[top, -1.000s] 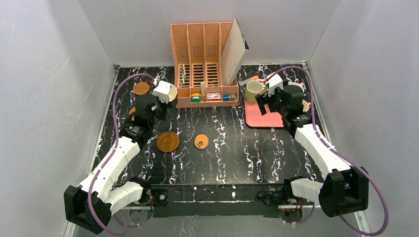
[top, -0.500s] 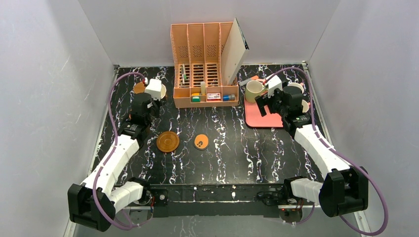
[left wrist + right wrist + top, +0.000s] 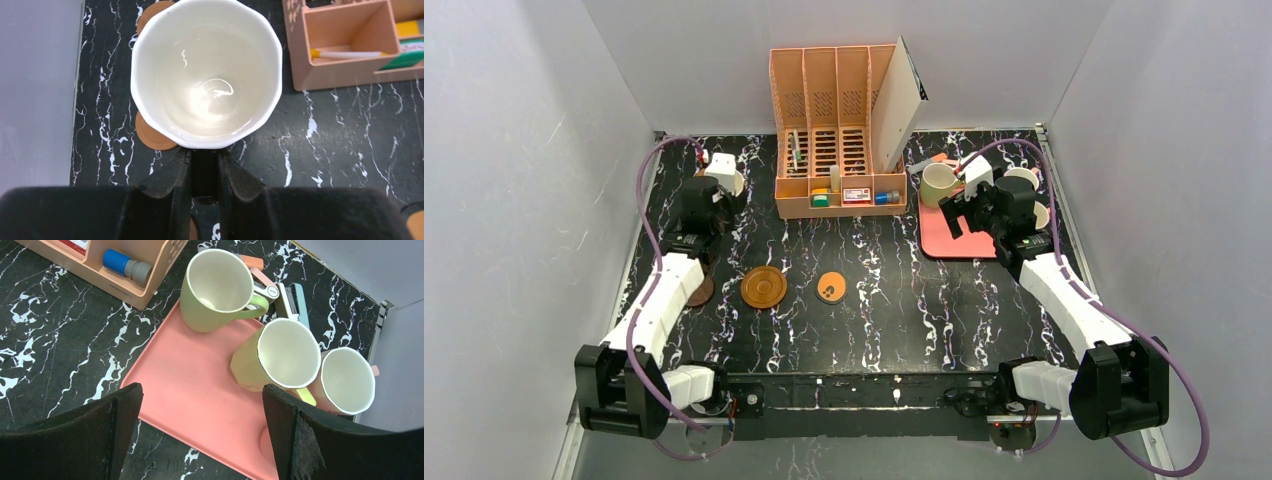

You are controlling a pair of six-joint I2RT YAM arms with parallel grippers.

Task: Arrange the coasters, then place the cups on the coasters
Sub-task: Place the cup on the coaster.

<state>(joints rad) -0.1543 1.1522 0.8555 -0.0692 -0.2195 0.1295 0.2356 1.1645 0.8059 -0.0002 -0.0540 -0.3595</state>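
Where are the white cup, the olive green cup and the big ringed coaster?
white cup (image 3: 206,75): left wrist view, on its cream inside wall.
olive green cup (image 3: 216,287): right wrist view, on its cream inside.
ringed coaster (image 3: 764,287): top external view, on the middle of its upper face.

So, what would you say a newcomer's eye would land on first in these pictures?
Probably the white cup, gripped by the left gripper at the far left of the table, with a coaster peeking out beneath it. Next comes the pink tray at the far right, carrying a green cup, a yellow cup and a pink cup under the wide-open right gripper.
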